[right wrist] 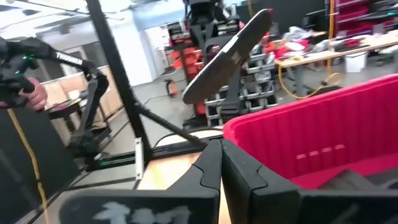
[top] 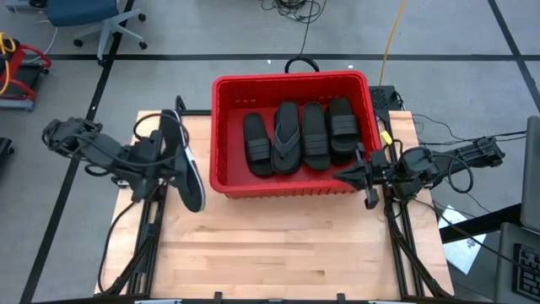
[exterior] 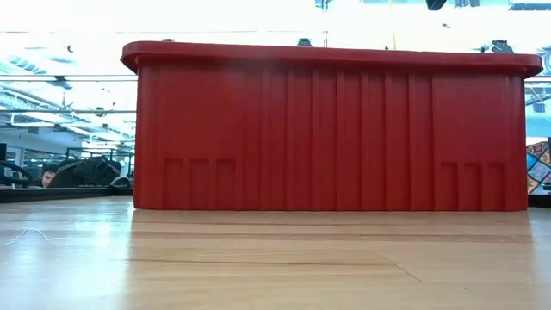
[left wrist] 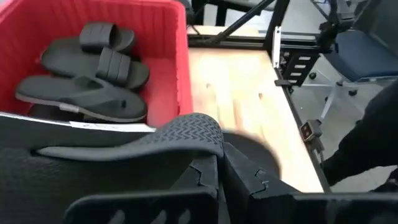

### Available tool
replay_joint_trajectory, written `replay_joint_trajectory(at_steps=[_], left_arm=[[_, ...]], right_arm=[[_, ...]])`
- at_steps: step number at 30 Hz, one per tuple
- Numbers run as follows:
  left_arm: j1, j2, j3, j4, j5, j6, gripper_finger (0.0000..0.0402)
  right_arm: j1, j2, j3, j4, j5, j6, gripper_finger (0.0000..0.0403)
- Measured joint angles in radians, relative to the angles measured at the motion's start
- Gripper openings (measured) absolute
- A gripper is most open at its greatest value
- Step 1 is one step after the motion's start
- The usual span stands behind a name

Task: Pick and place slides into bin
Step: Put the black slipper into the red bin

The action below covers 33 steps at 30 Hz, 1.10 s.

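Observation:
The red bin [top: 221, 127] stands on the far middle of the table; in the low view its wall [exterior: 327, 129] fills the picture. Several black slides [top: 314, 135] lie side by side on its floor, one of them a thong flip-flop [top: 285, 137]. My left gripper [top: 173, 162] is left of the bin, shut on another black slide [top: 187, 173], which also shows in the right wrist view as the slide [right wrist: 230, 56] held aloft. My right gripper [top: 350, 176] is shut and holds nothing beside the bin's near right corner. My left gripper pinches the slide between its two fingers [left wrist: 205, 180] at one long edge, where the ribbed sole [left wrist: 186, 134] curls over the fingertips. The fingers come from the table's left, across the slide. The slide is lifted clear of the table and tilted on edge, lengthwise from far to near.
Bare wooden table [top: 278, 245] spreads in front of the bin. Metal frame posts [top: 405, 245] run along the table's left and right edges. A yellow cable [top: 390, 38] and an office chair [top: 97, 17] are on the floor beyond.

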<state>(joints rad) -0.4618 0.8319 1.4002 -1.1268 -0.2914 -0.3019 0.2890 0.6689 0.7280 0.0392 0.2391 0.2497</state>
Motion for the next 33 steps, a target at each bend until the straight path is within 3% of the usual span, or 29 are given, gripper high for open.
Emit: replay_joint_trajectory(at_steps=[4,8,17,20,25,33], left_arm=[[0.011,-0.055,-0.044,-0.003,-0.002,0.006,0.0],[0.066,-0.061,-0.01,-0.072,-0.001,0.079,0.0],[0.342,0.074,0.147,-0.09,0.075,0.462,0.0],[0.489,0.16,0.166,-0.062,0.202,0.596,0.0],[0.705,0.323,0.165,0.065,0.535,0.734,0.0],[0.911,0.558,0.158,0.135,0.73,0.776,0.0]], right_arm=[[0.0,0.006,0.0,0.012,0.051,0.008,0.0],[0.0,0.018,0.0,0.029,0.08,0.011,0.0],[0.0,0.073,0.0,0.07,0.124,0.013,0.0],[-0.001,0.087,0.0,0.07,0.13,0.029,0.0],[-0.001,0.101,0.0,0.084,0.131,0.035,0.0],[-0.001,0.102,0.0,0.1,0.131,0.035,0.0]])
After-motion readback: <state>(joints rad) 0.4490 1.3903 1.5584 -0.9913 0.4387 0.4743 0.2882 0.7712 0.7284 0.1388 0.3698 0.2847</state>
